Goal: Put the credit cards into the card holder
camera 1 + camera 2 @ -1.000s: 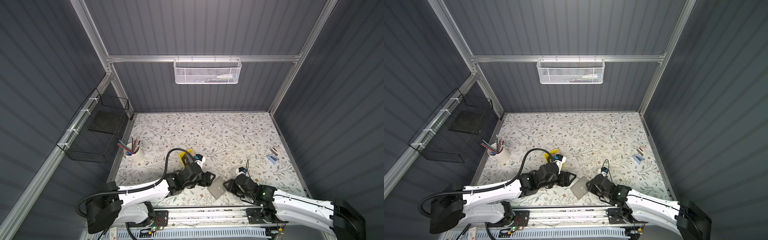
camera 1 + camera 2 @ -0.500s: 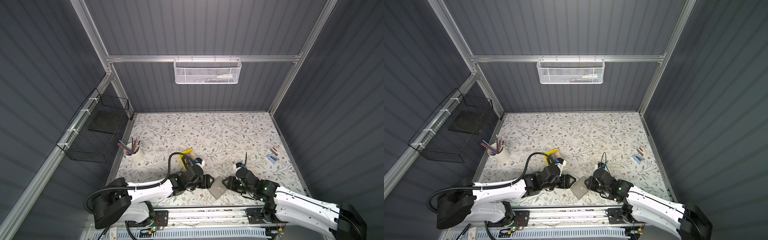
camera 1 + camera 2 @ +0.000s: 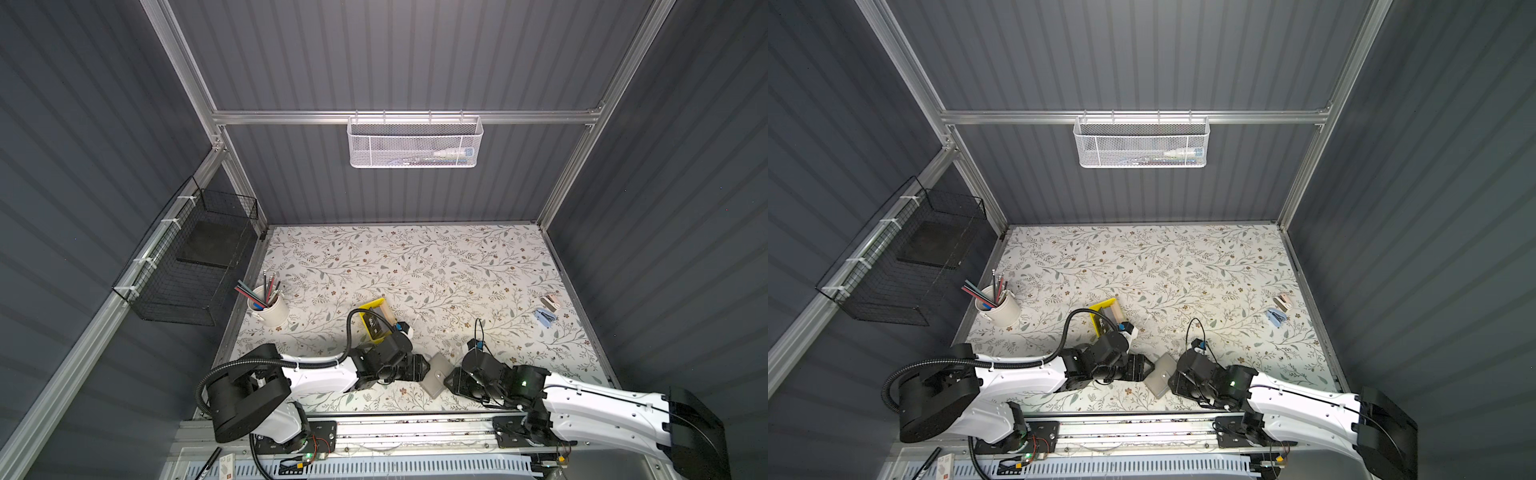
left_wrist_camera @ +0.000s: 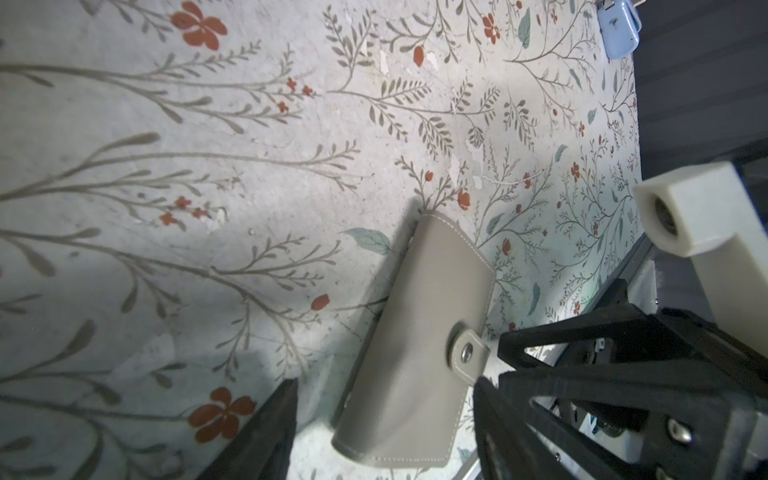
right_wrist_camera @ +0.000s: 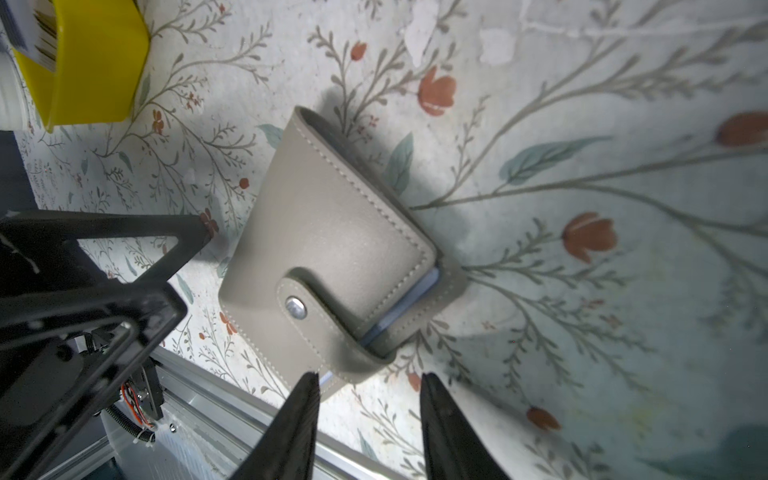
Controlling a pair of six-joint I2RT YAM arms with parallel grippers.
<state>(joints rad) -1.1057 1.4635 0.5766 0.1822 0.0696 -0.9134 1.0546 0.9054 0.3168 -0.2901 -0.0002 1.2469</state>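
In both top views I see the holder (image 3: 434,375) flat on the desk (image 3: 415,266) near its front edge, between the left tool (image 3: 424,370) and the right tool (image 3: 448,380). The cards (image 3: 376,326) lie in the yellow tray (image 3: 371,306) behind the left arm, apart from the holder. Left wrist: the left tool (image 4: 384,384) is spread, jaws straddling one end of the holder (image 4: 419,332), a gap on each side, nothing grasped. Right wrist: the right tool (image 5: 369,380) is parted too, tips at the strap edge of the holder (image 5: 332,241), not clamped. Snap fastened, blue sleeves showing.
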